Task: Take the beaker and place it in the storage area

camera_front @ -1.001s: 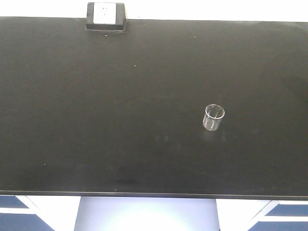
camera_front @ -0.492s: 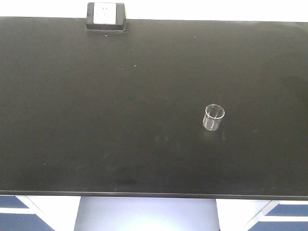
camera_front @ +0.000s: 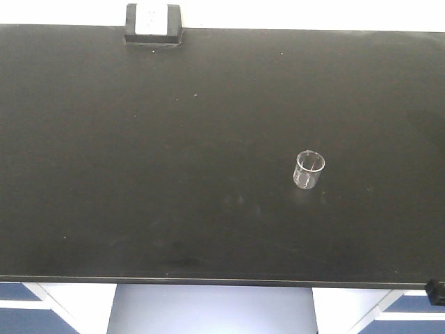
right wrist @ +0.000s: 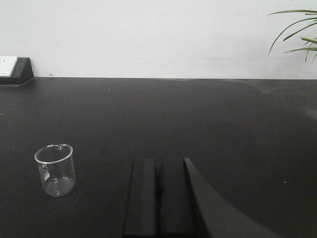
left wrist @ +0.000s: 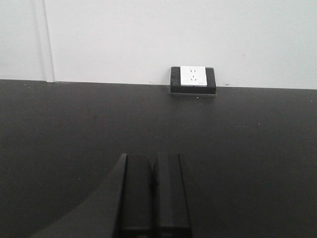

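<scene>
The beaker (camera_front: 309, 170) is a small clear glass cylinder standing upright on the black bench top of the storage area (camera_front: 139, 139), right of centre, with nothing holding it. In the right wrist view the beaker (right wrist: 55, 170) stands left of my right gripper (right wrist: 158, 161), a little apart from it. That gripper's jaws are shut together with nothing between them. My left gripper (left wrist: 153, 157) is shut too and empty, low over the bench (left wrist: 247, 124), pointing at the back wall. The beaker does not show in the left wrist view.
A black box with a white socket face (camera_front: 152, 23) sits at the bench's back edge against the white wall, also seen as the socket box (left wrist: 193, 79). A small black arm part (camera_front: 435, 291) pokes in at the front right corner. Plant leaves (right wrist: 297, 29) hang at far right. Blue-and-white cabinets (camera_front: 42, 306) sit below the front edge.
A small black part has come into the front view at the bottom right corner. The beaker has not moved.
</scene>
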Robot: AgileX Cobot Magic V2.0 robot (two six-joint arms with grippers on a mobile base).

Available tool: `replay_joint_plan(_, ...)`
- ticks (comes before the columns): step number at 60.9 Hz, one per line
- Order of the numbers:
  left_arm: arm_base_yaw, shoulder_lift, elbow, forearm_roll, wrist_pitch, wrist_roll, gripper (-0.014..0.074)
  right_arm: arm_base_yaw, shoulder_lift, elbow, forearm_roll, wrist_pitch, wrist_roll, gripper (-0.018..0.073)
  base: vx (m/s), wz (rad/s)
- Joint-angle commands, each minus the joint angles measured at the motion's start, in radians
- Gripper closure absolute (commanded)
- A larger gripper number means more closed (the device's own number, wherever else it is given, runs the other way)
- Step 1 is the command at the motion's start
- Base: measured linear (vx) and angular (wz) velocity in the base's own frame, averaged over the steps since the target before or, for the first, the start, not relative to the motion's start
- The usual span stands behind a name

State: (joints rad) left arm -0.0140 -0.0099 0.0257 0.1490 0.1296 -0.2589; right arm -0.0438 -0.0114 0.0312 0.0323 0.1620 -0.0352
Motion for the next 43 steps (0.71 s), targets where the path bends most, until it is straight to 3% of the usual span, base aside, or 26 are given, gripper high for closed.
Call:
replay_joint_plan(1, -0.008, -0.018, 0.022, -0.006, -0.08, -0.006, 0.0605, -0.003, -0.012, 0.009, -0.017, -0.074, -0.006, 0.0564, 0.0, 0.0)
replay_joint_plan(43, -0.008, -0.018, 0.022, -0.006, -0.08, -0.006, 0.0605, -0.003, -0.011, 0.009, -0.017, -0.069, -0.006, 0.0564, 0.0, 0.0)
